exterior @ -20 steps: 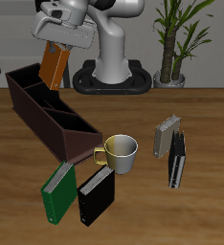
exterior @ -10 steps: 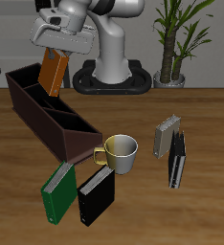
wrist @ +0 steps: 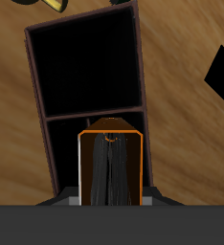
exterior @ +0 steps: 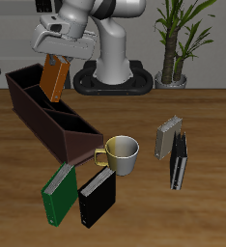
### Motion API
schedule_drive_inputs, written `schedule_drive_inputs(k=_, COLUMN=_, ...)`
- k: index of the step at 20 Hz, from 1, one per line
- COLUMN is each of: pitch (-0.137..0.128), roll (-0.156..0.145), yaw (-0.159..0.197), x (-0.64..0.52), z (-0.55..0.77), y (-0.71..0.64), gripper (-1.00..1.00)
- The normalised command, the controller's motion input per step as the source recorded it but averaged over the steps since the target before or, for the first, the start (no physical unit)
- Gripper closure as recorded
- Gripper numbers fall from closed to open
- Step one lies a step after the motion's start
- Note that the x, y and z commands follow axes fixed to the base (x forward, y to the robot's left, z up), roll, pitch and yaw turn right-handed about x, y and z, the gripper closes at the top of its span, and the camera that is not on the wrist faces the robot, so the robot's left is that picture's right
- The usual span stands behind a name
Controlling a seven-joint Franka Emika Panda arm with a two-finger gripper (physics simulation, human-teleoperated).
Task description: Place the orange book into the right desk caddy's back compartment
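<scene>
My gripper (exterior: 56,56) is shut on the orange book (exterior: 55,77) and holds it upright in the air, tilted a little, over the middle of the right desk caddy (exterior: 49,123). The book's lower edge hangs just above the back compartment (exterior: 28,83), one of the two small pockets in the caddy's middle. In the wrist view the orange book (wrist: 110,170) fills the space between my fingers, and the dark open back compartment (wrist: 87,62) lies below it. The caddy's thin brown wall (wrist: 37,105) frames that pocket.
A pale mug (exterior: 120,154) stands by the caddy's near end. A green book (exterior: 58,192) and a black book (exterior: 96,196) lie near the table's front edge. A grey book (exterior: 167,136) and another black book (exterior: 179,160) stand beside the mug. A potted plant (exterior: 173,43) stands at the back.
The arm has lowered the orange book a little. The book hangs more upright than before. It stays in my grip.
</scene>
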Motion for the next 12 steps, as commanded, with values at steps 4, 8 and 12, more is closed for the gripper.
schedule_drive_inputs(k=4, pitch=0.026, roll=-0.003, yaw=0.009, x=0.03, z=-0.19, y=-0.09, gripper=1.0)
schedule_drive_inputs(k=8, pitch=0.017, roll=-0.032, yaw=-0.012, x=0.03, z=-0.13, y=-0.2, gripper=1.0)
schedule_drive_inputs(k=12, pitch=0.007, roll=-0.018, yaw=-0.013, x=-0.01, z=-0.08, y=-0.1, gripper=1.0)
